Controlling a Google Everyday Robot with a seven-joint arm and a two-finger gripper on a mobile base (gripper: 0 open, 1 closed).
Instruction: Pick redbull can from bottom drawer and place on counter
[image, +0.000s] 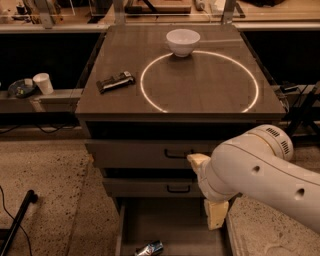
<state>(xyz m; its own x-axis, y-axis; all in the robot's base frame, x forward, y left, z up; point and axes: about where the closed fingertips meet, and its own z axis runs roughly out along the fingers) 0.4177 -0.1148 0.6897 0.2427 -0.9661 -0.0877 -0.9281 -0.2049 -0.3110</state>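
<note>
approaching slim blue-silver redbull can (150, 248) lying in open grey bottom drawer (172, 220); ideally steering cream gripper (216, 215), hovering over right side, wide open, leftward and down.

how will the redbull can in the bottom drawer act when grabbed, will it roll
The redbull can lies on its side on the bottom drawer floor, so a nudge would probably roll it. Its shiny metal likely makes it slippery. The gripper hangs over the drawer's right side.
</note>
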